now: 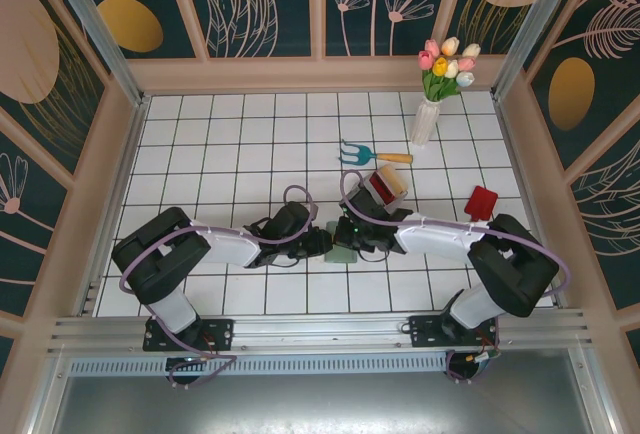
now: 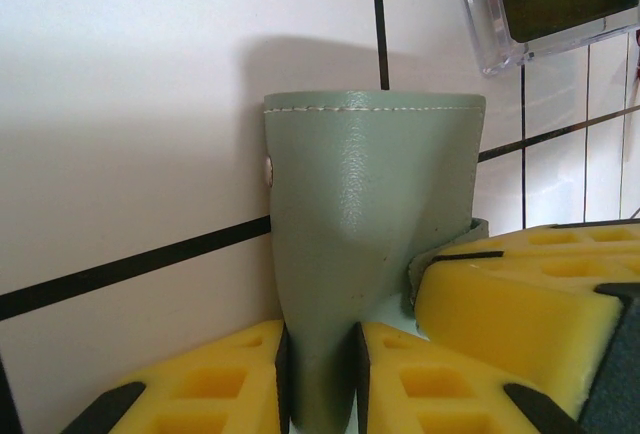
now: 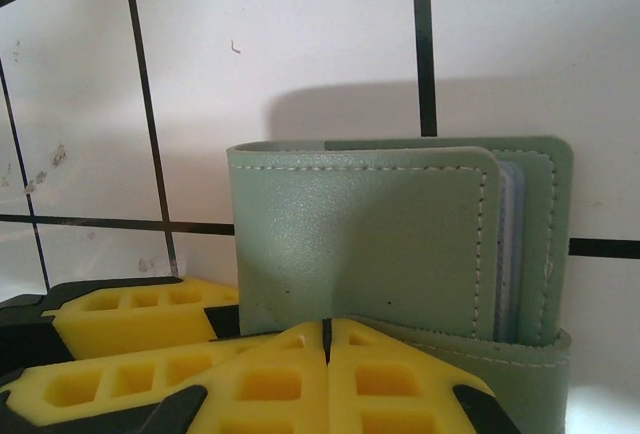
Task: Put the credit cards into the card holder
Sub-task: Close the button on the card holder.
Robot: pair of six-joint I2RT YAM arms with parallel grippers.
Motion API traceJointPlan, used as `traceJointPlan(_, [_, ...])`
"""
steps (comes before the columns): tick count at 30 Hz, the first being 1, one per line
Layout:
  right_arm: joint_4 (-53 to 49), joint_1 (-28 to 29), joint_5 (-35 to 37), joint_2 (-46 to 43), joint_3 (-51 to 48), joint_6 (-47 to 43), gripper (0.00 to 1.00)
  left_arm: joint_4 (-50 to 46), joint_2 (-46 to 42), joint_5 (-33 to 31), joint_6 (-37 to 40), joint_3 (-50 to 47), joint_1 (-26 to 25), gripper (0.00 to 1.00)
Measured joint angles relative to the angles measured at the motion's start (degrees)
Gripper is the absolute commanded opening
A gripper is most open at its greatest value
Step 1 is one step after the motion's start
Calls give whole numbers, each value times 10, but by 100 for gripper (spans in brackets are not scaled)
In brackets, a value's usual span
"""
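Though crowded by both arms, card holder (image 1: pixel 341 253), just arm-side of tray (image 1: pixel 397 192), runs crosswise in right wrist view, opening rightward; left gripper (image 2: pixel 322 359) pinches its cover; right gripper (image 3: pixel 325 354) pads pressed together.

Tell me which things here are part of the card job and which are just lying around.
Job: card holder, pinched by left gripper and right gripper; credit cards in the tray.
Lying about: toy rake; vase of tulips.

Overhead camera looks down; both wrist cameras closely face the card holder (image 2: pixel 370 234).
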Motion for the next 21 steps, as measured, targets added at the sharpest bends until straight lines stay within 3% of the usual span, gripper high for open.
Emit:
traceJointPlan(6, [51, -4, -5, -10, -35, 16, 0, -1, 0, -1, 0, 0, 0, 24])
traceJointPlan(17, [290, -54, -97, -15, -165, 65, 0, -1, 0, -1, 0, 0, 0, 25])
traceJointPlan(21, [309, -59, -109, -16, -170, 71, 0, -3, 0, -1, 0, 1, 0, 24])
